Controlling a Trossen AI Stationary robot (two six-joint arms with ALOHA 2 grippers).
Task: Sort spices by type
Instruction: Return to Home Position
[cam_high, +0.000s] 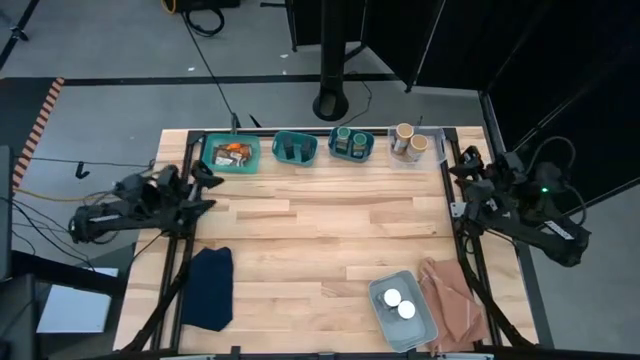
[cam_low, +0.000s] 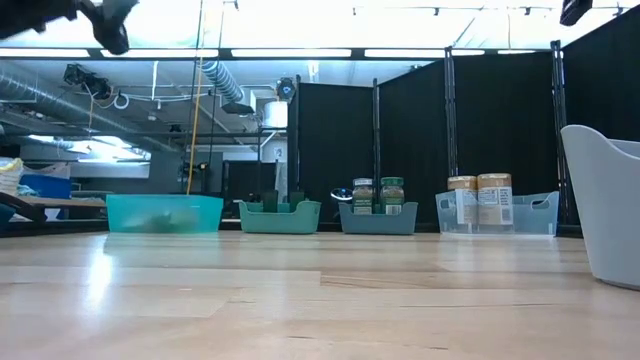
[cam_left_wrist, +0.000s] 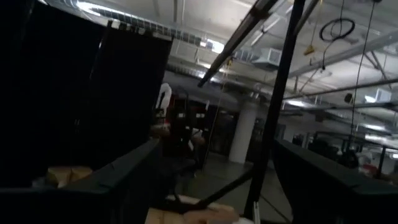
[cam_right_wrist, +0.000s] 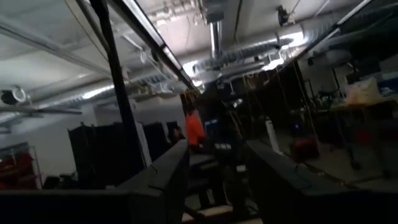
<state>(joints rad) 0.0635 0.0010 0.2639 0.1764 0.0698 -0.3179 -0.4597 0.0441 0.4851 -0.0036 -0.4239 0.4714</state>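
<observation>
- The pale bin (cam_low: 598, 190) is looming at the right edge of the low view, closest to the lens. From above it is sitting in the lower right of the frame, with two white-lidded jars (cam_high: 392, 296) standing inside.
- Four more bins are lining the top of the high view. From the left:
  - a teal bin (cam_high: 207, 152) holding brown-orange packets (cam_high: 232, 152)
  - a second teal bin (cam_high: 296, 161) with black jars (cam_high: 286, 148)
  - a blue bin (cam_high: 352, 158) with green-lidded jars (cam_high: 344, 133)
  - a clear bin (cam_high: 410, 157) with tan-topped jars (cam_high: 404, 131)
- Each kind is keeping to one bin (so the sorting is looking finished).
- The jars are likely light, rigid and smooth-sided, best taken around the body just under the lid. The packets are probably soft and crinkly, better pinched by an edge.
- The left gripper (cam_high: 208, 183) is hanging over the left edge of the table (cam_high: 330, 230), mid-frame. Its wrist view is showing the fingers spread with nothing between them.
- The right gripper (cam_high: 462, 170) is hanging over the right edge, only partly open and empty.
- A dark blue cloth (cam_high: 208, 287) is lying at lower left, and a tan cloth (cam_high: 455, 300) just beside the pale bin.
</observation>
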